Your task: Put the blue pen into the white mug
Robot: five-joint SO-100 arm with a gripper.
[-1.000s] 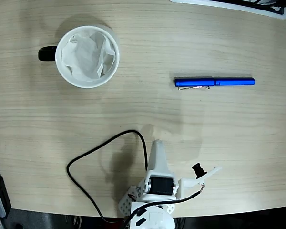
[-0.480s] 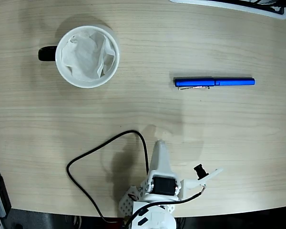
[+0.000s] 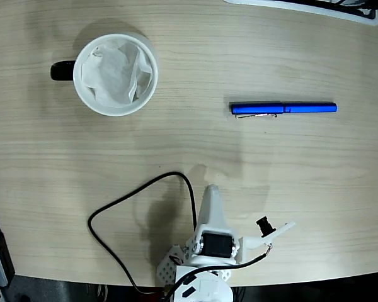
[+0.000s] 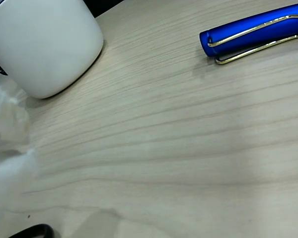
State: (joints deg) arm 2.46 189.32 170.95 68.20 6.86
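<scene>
Pen, blue, lies flat on the wooden table, lengthwise left-right in the fixed view, cap end with the metal clip pointing toward the mug. It is well apart from the mug, off to the mug's right and a bit lower in that view. Nothing touches it.

Mug is white, upright, black handle sticking out on its left side, crumpled white paper inside (fills most of the opening).

Arm, white, sits at the table edge well below the mug and to its right, below the pen too, folded low over its base. The gripper cannot be clearly made out in the fixed view and its fingers don't show in the wrist view, so cannot tell whether they are apart or together. It is nowhere near the pen.

Black cable loops on the table from the arm's base, curving toward the mug's side but staying well below it.

Wrist view: mug's white wall at top left, pen's cap end with clip at top right, bare wood between them.
</scene>
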